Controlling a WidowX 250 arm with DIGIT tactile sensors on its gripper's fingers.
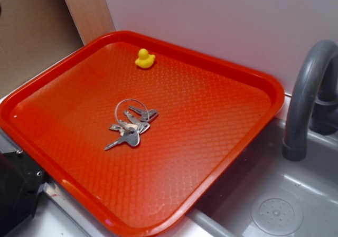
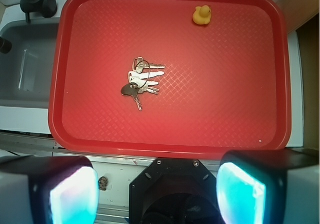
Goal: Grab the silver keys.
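Spread wide, the gripper (image 2: 157,194) shows in the wrist view as two fingers at the bottom edge, their glowing teal pads (image 2: 72,196) far apart with the black mount between them. Nothing sits between the pads and they touch nothing; they hang above the near rim of the red tray (image 2: 75,129), over the white counter edge.

The silver keys (image 2: 140,82) lie flat on the tray's textured floor, a little left of centre in the wrist view, well apart from the gripper. Several blades fan out to the right from a thin wire ring, and one darker key points down toward the near rim. In the exterior view the same bunch (image 1: 132,126) rests near the tray's middle, the ring standing out toward the back.

A small yellow toy duck (image 1: 144,59) stands near the tray's far rim, well clear of the keys. Beside the tray are a grey sink (image 1: 296,195) and its curved grey faucet (image 1: 306,89).
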